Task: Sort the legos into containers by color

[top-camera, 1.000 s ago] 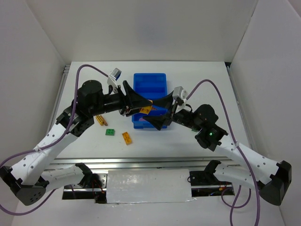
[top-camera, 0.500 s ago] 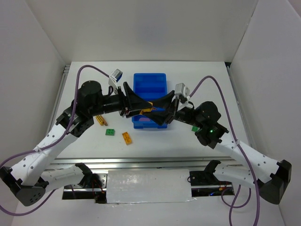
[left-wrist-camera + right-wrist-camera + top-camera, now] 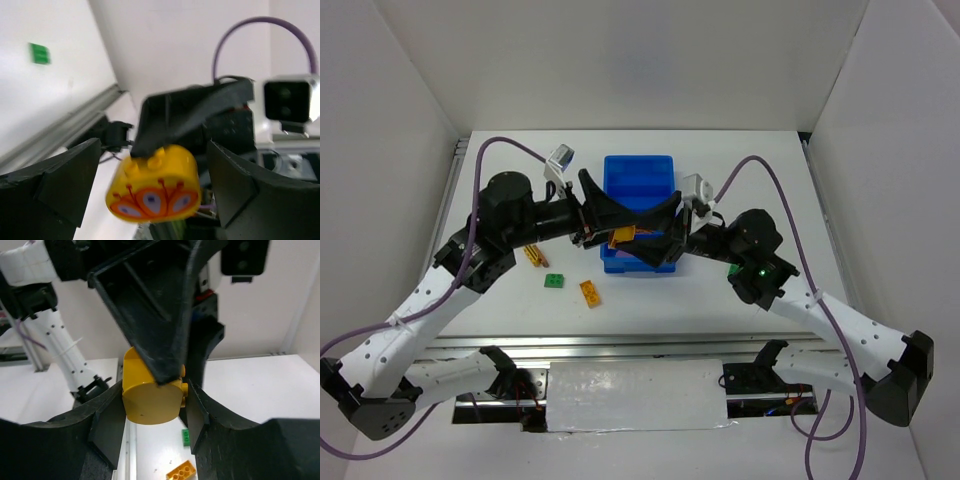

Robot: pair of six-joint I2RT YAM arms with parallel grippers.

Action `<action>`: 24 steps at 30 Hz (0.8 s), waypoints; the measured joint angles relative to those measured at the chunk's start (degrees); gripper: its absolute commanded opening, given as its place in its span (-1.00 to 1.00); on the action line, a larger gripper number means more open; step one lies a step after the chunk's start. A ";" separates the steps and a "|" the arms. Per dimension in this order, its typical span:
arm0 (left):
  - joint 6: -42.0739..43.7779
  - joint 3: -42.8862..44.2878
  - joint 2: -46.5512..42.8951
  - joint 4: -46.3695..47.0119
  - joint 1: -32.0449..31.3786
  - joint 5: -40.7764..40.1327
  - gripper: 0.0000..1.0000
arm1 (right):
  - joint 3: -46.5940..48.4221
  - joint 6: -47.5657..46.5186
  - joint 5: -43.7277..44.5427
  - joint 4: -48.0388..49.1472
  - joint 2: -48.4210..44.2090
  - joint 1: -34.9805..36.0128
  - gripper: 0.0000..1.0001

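A rounded yellow lego (image 3: 621, 238) with an orange flower print hangs in the air over the near end of the blue tray (image 3: 638, 178). My right gripper (image 3: 655, 242) meets my left gripper (image 3: 610, 222) there. In the right wrist view the right gripper (image 3: 152, 410) is shut on the yellow lego (image 3: 150, 405), both pads touching it. In the left wrist view the left gripper (image 3: 154, 172) stands open around the same lego (image 3: 155, 192), with a small gap on each side.
A green lego (image 3: 554, 281), an orange lego (image 3: 590, 292) and an orange-brown lego (image 3: 535, 255) lie on the table left of the tray. The right wrist view shows a green lego (image 3: 185, 436) and an orange lego (image 3: 182, 471) below. White walls enclose the table.
My right gripper has moved up and left to the left gripper and closed round the yellow lego. The left gripper has stayed over the tray's near end.
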 measured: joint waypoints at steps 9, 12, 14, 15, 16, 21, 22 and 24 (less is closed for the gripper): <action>6.80 7.63 0.39 -12.04 -0.28 -14.43 0.99 | -1.16 0.02 -0.20 -1.09 0.31 0.87 -1.00; 8.72 9.49 0.57 -16.15 -0.26 -20.35 0.99 | -1.73 -0.02 2.05 -2.54 0.33 0.85 -1.00; 10.27 11.50 0.85 -19.54 -0.26 -25.51 0.99 | -1.75 0.00 4.09 -3.93 0.72 0.74 -1.00; 11.04 12.61 0.98 -21.18 -0.26 -28.39 0.99 | -1.75 -0.02 5.07 -4.44 1.16 0.63 -1.00; 12.24 13.79 1.09 -22.75 -0.26 -31.34 0.99 | -1.70 0.00 6.10 -5.09 2.03 0.48 -1.00; 18.56 18.40 1.99 -28.44 -0.11 -43.69 0.99 | 1.99 1.70 16.26 -11.98 12.35 -0.35 -1.00; 20.00 18.58 2.10 -29.14 -0.09 -45.75 0.99 | 3.28 2.38 18.51 -14.01 14.99 -0.79 -1.00; 22.73 17.99 2.10 -30.58 -0.04 -49.33 0.99 | 6.38 4.09 23.45 -18.58 20.61 -2.05 -1.00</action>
